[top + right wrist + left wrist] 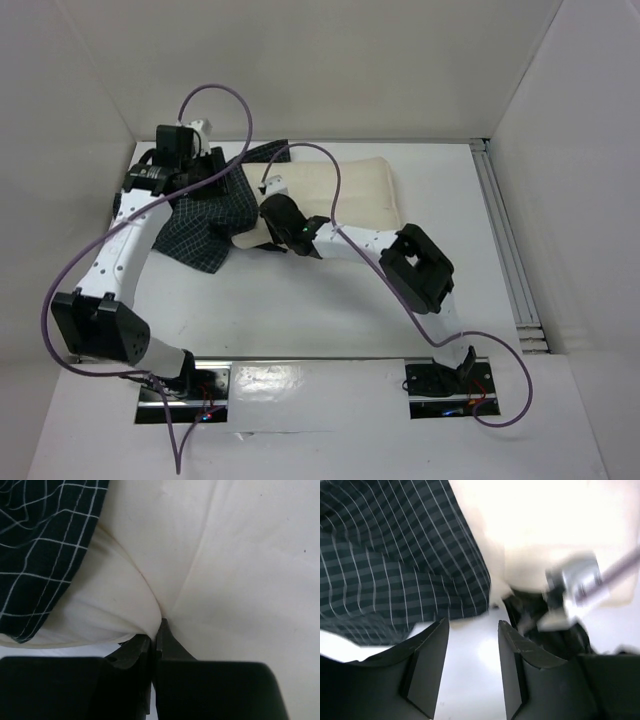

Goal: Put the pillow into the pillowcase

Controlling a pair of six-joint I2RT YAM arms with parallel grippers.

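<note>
Black-fingered, the right claw (159,630) was pressed together on a fold of the large, soft, cream rectangular pillow (230,565). In the right wrist view the fabric puckered into a crease at its tips. Only that close view showed the pinch; from the overhead camera the same claw was a dark shape at the pillow's near-left edge, its grip hidden.

The left claw (472,627) stood spread in its own wrist view, holding nothing. Bare white table (470,670) showed between its two dark fingers (427,655). The limp, dark navy-green fabric pillowcase (390,555), with its thin white grid check, lay just beyond them.

The overhead view alone gave the layout. The pillow lay on the far half of the table, its long axis running left to right and its bare right end pointing toward the table's right side. Its left end lay under the crumpled pillowcase, which spread toward the far-left corner, where the left claw hovered. Whether that end was inside the sack or merely covered by it could not be told.
</note>
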